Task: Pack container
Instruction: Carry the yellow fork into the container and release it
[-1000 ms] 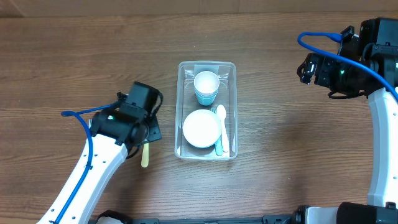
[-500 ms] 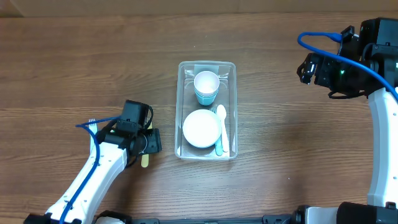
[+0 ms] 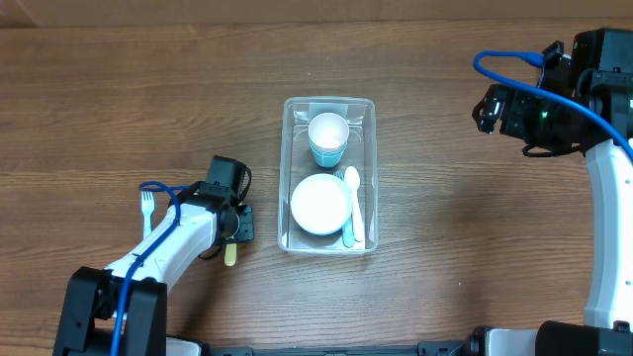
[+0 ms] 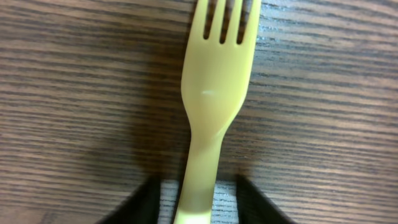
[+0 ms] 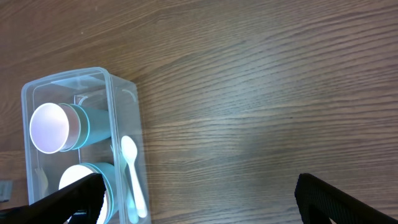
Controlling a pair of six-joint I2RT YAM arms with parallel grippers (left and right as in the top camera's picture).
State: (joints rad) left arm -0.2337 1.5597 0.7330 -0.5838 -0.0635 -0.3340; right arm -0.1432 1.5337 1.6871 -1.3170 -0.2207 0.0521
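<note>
Left gripper (image 4: 199, 202) sits low over the table (image 4: 74, 93), its two dark fingertips (image 4: 146, 202) straddling the handle of a yellow fork (image 4: 214, 93). Its wrist view shows a sliver of wood on each side of the handle, so the jaws stand apart and have not clamped. The tines point away from the fingers. From overhead that fork is almost wholly hidden under the gripper, with only its handle end poking out behind. That view adds what the wrist camera misses: a white fork (image 3: 147, 208) lying to the left of the forearm, and the container (image 3: 287, 148) just to the gripper's right, apart from it. Inside the container sit a cup (image 3: 328, 133), a bowl (image 3: 319, 204) and a spoon (image 3: 350, 198). The left arm reaches forward and bends down at the wrist. Right gripper (image 5: 199, 190) is held well above the table, jaws spread wide and empty; the container lies well off to its left, by its left finger in its wrist view
</note>
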